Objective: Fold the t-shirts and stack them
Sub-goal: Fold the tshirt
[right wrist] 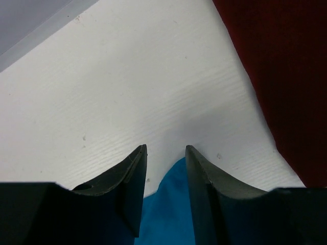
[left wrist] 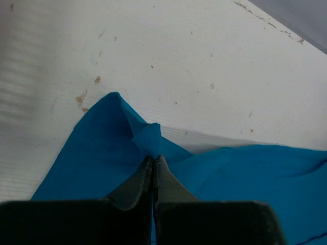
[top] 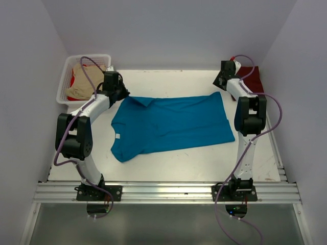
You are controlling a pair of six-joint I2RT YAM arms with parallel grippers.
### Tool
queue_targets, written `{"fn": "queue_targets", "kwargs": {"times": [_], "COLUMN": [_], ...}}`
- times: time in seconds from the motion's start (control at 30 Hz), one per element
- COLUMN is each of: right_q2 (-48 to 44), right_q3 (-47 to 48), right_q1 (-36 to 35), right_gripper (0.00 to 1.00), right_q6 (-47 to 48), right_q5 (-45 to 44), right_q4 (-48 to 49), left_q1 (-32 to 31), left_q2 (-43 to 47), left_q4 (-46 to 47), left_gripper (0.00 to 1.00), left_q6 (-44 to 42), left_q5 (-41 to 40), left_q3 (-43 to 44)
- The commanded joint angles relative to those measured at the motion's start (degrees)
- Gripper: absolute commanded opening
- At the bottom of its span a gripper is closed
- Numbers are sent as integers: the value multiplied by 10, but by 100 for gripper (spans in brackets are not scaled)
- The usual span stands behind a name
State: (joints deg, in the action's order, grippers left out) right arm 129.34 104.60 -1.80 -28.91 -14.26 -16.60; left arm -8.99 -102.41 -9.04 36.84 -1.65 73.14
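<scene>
White tabletop (top: 179,163) carried the teal t-shirt (top: 171,125) spread flat at its middle, long axis running left to right, collar toward the left arm. The left gripper (left wrist: 154,159) was clenched on the shirt's far-left corner, pinching up a peak of cloth. The right gripper (right wrist: 164,153) stood at the far-right corner, jaws apart, the cloth's tip between them, unpinched. A small white neck label (top: 117,136) showed no legible writing. Beyond lay a maroon t-shirt (top: 251,76) far right and a white basket (top: 65,81) holding a beige t-shirt (top: 84,84) far left.
</scene>
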Motion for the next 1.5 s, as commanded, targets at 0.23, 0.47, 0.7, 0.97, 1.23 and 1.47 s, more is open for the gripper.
{"fn": "queue_targets", "kwargs": {"times": [0.23, 0.47, 0.7, 0.97, 1.23, 1.47], "right_q2": [14, 11, 3, 10, 7, -47], "right_q3": [-14, -21, -26, -22, -27, -60], "right_q1": [2, 2, 4, 5, 7, 7], "right_gripper": [39, 39, 39, 35, 0, 0], "right_q6": [-2, -1, 2, 1, -2, 17], "right_q5": [6, -8, -36, -25, -18, -42], "right_q4": [0, -4, -16, -16, -10, 8], "left_q1": [5, 5, 5, 5, 5, 6], "left_q2": [11, 10, 12, 7, 10, 32], "left_q4": [5, 4, 6, 7, 4, -5], "left_gripper": [0, 0, 0, 0, 0, 0], "left_q6": [0, 0, 0, 1, -3, -19], "left_q5": [6, 8, 7, 10, 4, -10], "left_q3": [1, -4, -8, -8, -7, 17]}}
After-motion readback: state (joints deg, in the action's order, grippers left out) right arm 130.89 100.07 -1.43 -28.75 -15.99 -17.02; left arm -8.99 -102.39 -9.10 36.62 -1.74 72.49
